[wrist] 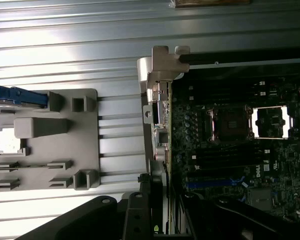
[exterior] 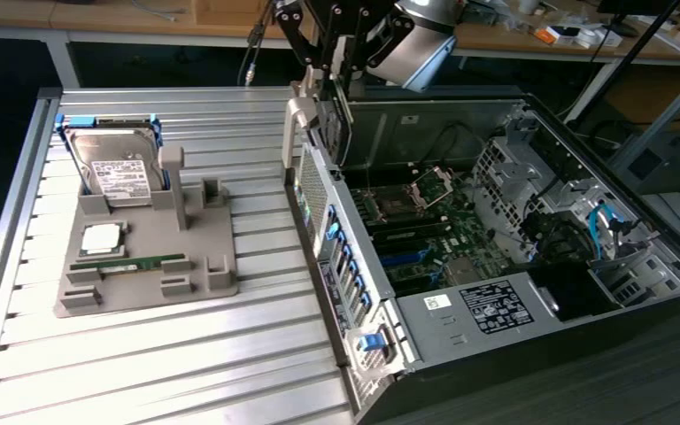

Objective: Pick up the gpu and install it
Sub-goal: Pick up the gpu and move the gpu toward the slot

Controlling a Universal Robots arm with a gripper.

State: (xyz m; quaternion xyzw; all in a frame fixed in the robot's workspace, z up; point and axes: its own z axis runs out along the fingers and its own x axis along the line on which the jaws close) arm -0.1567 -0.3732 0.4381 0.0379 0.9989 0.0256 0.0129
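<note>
Overhead, the jaws, partly closed, clamp the gpu (exterior: 301, 117) beside the open case's Dell-marked motherboard (wrist: 230, 155).

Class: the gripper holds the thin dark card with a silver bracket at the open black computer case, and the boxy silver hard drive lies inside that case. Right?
No. The boxy silver hard drive with a white label sits in the grey holder on the slatted metal table, outside the case; the exterior view shows it.

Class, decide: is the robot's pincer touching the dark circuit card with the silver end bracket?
Touching. The exterior view shows the pincer clamped on the dark circuit card, which hangs from it.
</note>
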